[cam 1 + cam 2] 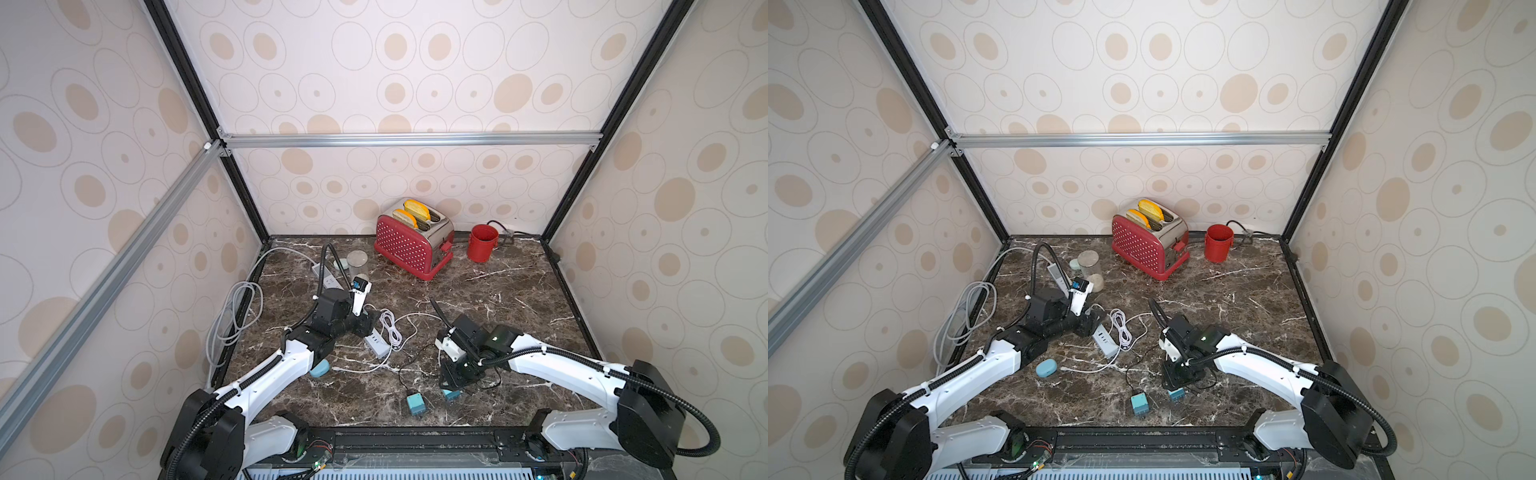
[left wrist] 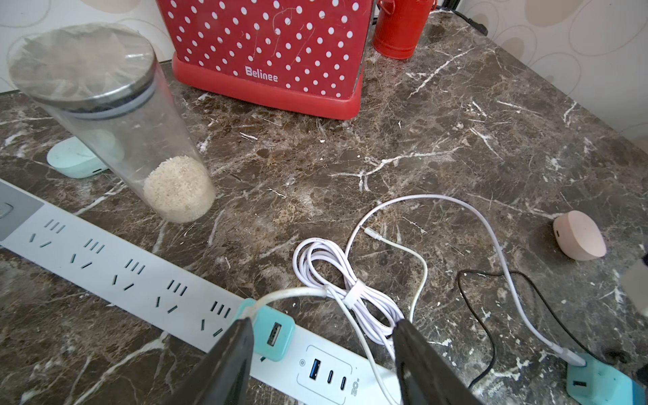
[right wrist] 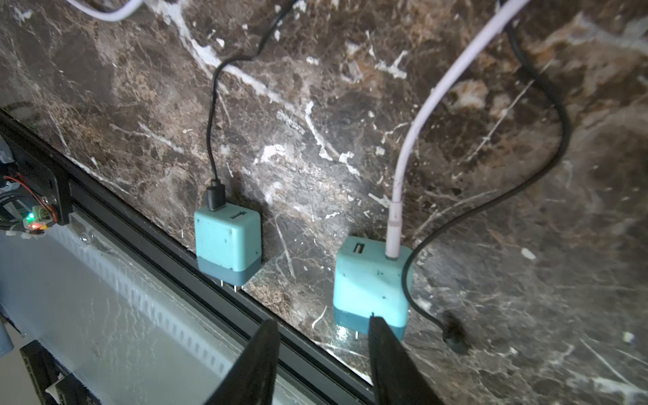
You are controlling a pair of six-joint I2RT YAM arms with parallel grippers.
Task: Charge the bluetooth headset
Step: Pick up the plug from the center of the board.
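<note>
On the marble desk [image 1: 498, 299] in a wallpapered booth: hovering the left gripper [image 2: 322, 322], released, over the strip [image 2: 105, 259], a plugged-in charger [image 2: 275, 333] below and beyond its fingers. Holding the right gripper [image 3: 322, 319] at the near edge, jaws apart, grasping nothing, one finger [image 3: 389, 350] above a loose charger [image 3: 370, 280] bearing a white cable [image 3: 413, 122]. Leaving the blue headset case [image 1: 1046, 368] lying near-left, beside the left arm.

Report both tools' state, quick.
Left tool: open, holding nothing, plugged-in teal adapter below and beyond its fingers.
Right tool: open, holding nothing, one finger above the unplugged adapter with the white cable.
</note>
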